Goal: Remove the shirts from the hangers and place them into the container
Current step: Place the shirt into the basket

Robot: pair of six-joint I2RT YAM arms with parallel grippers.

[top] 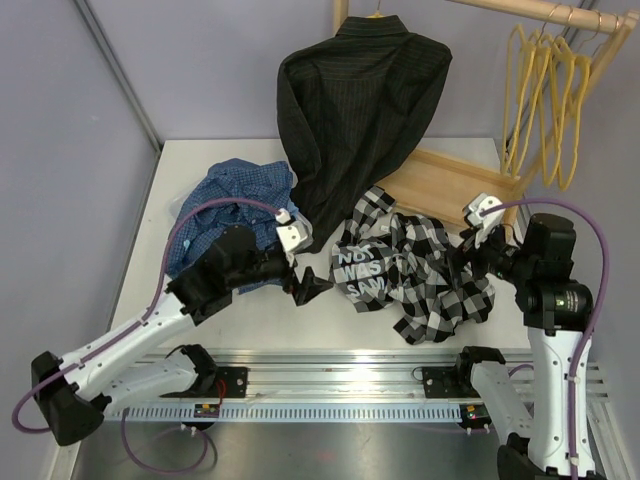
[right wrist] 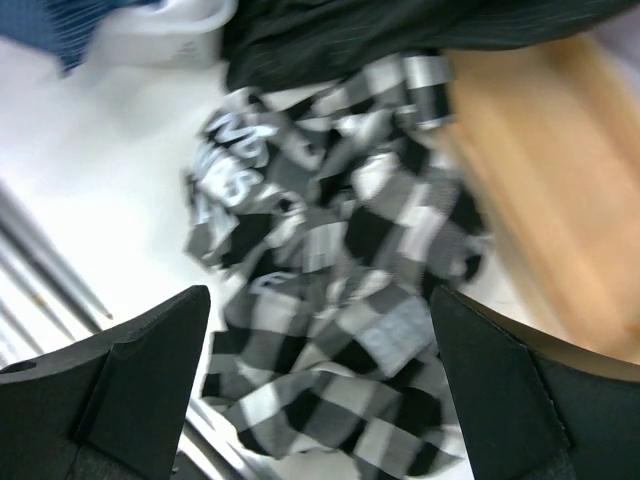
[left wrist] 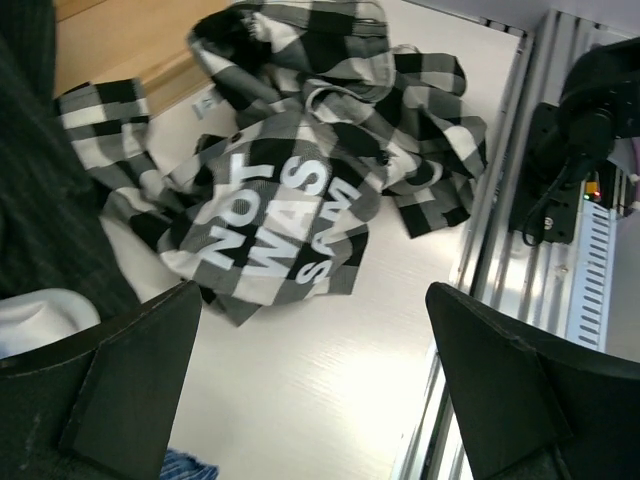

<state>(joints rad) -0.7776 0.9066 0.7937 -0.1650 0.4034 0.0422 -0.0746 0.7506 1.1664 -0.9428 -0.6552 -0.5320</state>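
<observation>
The white basket (right wrist: 170, 30) holds the blue checked shirt (top: 240, 195). The black-and-white checked shirt (top: 410, 265) lies on the table (top: 250, 335) between my left gripper (left wrist: 312, 300) and my right gripper (right wrist: 320, 310). Both are wide open and hold nothing.

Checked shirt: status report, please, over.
Left gripper and right gripper open, empty. Checked shirt crumpled on table, off hanger. Black pinstriped shirt hangs just behind it.
</observation>
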